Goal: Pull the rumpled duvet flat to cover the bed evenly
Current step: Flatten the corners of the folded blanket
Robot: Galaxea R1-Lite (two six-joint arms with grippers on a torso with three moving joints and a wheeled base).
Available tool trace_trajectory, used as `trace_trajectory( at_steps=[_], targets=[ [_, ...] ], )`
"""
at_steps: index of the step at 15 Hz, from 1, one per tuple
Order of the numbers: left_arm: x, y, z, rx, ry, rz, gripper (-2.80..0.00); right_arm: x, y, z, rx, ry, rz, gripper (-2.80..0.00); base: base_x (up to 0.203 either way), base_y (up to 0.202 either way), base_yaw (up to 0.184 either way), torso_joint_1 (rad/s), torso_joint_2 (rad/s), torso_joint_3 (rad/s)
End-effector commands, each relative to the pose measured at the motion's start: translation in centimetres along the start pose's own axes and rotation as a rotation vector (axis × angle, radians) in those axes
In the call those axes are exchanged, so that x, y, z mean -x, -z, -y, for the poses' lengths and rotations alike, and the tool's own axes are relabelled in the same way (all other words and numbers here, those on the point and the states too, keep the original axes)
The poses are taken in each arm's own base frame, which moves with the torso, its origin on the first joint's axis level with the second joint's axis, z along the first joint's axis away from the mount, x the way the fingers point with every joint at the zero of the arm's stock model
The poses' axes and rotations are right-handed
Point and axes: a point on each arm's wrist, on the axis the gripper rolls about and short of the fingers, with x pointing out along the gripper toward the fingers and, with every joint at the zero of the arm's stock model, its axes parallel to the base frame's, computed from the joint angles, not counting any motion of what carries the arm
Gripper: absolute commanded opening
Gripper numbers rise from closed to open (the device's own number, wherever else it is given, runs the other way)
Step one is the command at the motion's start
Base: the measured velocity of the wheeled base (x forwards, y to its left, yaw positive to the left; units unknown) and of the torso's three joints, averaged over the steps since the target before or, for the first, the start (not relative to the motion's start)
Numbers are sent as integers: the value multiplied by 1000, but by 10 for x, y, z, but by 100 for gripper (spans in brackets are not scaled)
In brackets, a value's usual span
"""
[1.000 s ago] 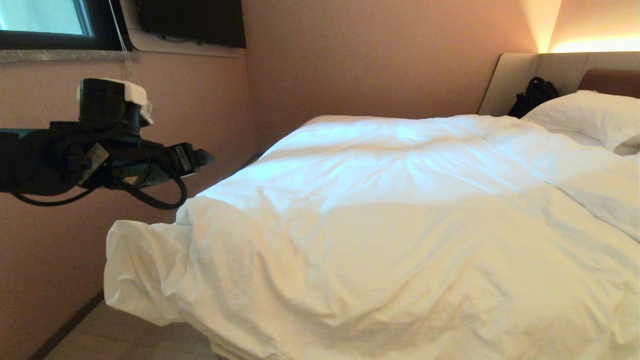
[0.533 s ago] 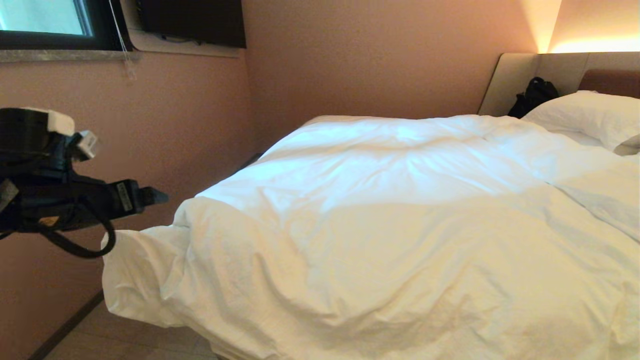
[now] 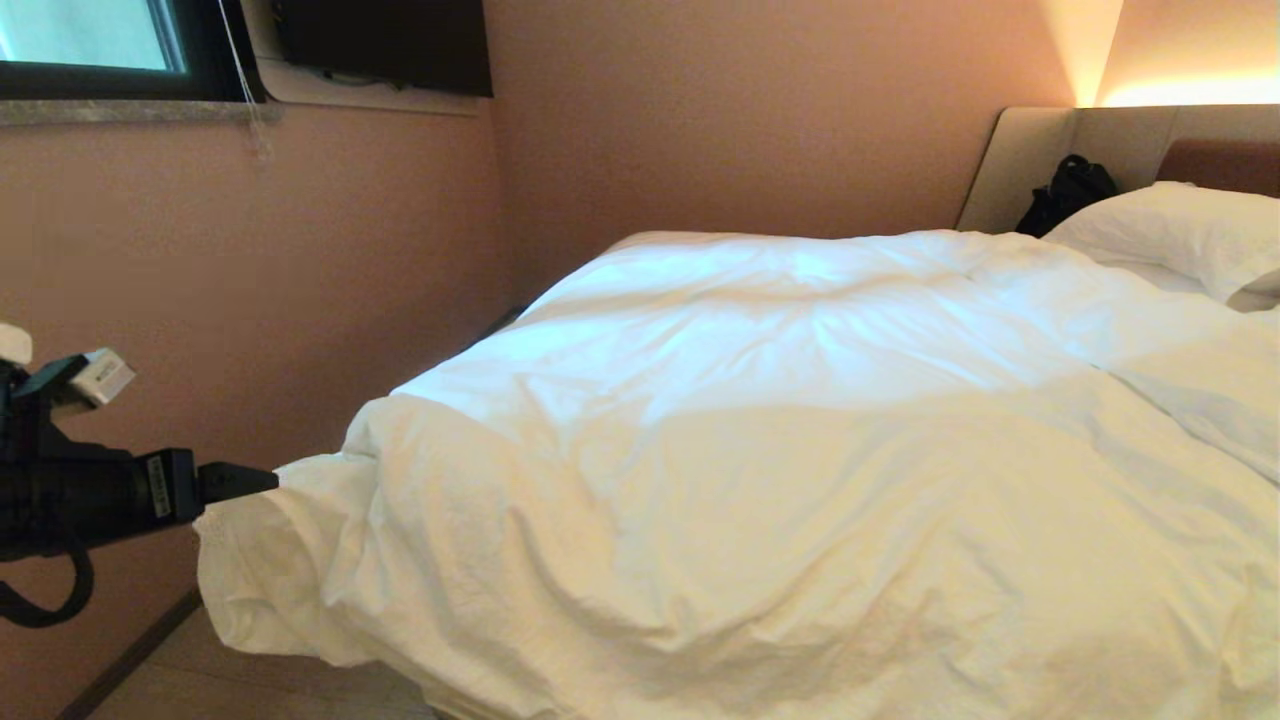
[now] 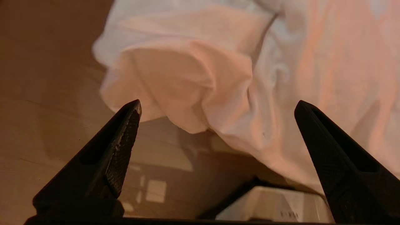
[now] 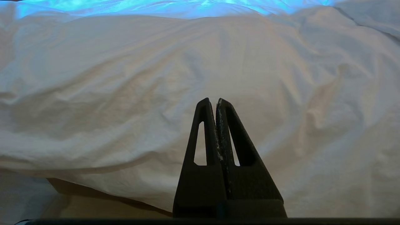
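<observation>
Duvet (image 3: 800, 450) lies rumpled over the bed (image 3: 1020, 165), its near-left corner bunched and overhanging the floor (image 3: 250, 685); position unchanged from a second ago. Left gripper (image 3: 262, 481) has dropped from up near the window to the level of that corner, tip just beside the fabric, jaws wide apart, nothing held. Right gripper (image 5: 215, 101) hangs over the near duvet edge, jaws together, empty. Pillow (image 3: 1170, 235) sits at the headboard.

The duvet (image 3: 780, 430) hides the bed's mattress and runs past the right and bottom edges; the pillow (image 3: 1180, 235) is cropped; the dark object (image 3: 1068, 190) at the headboard (image 3: 1030, 150) stays unidentifiable.
</observation>
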Motion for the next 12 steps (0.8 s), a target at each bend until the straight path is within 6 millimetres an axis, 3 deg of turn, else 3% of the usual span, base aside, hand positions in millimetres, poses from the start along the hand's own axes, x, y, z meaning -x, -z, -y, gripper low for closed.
trace_trajectory(
  at_steps=[1, 3, 6, 12],
  targets=[
    [-14, 5, -6, 27, 2, -53, 0, 0, 0, 0, 1, 0, -1, -280, 0, 0, 0, 0, 0, 0],
    [-30, 5, -15, 61, -8, -93, 0, 0, 0, 0, 1, -1, -1, -280, 0, 0, 0, 0, 0, 0],
    [-39, 1, -23, 121, -55, -97, 0, 0, 0, 0, 1, -1, -1, -280, 0, 0, 0, 0, 0, 0],
    [-87, -3, -46, 173, -156, -165, 0, 0, 0, 0, 1, -1, -1, -280, 0, 0, 0, 0, 0, 0]
  ],
)
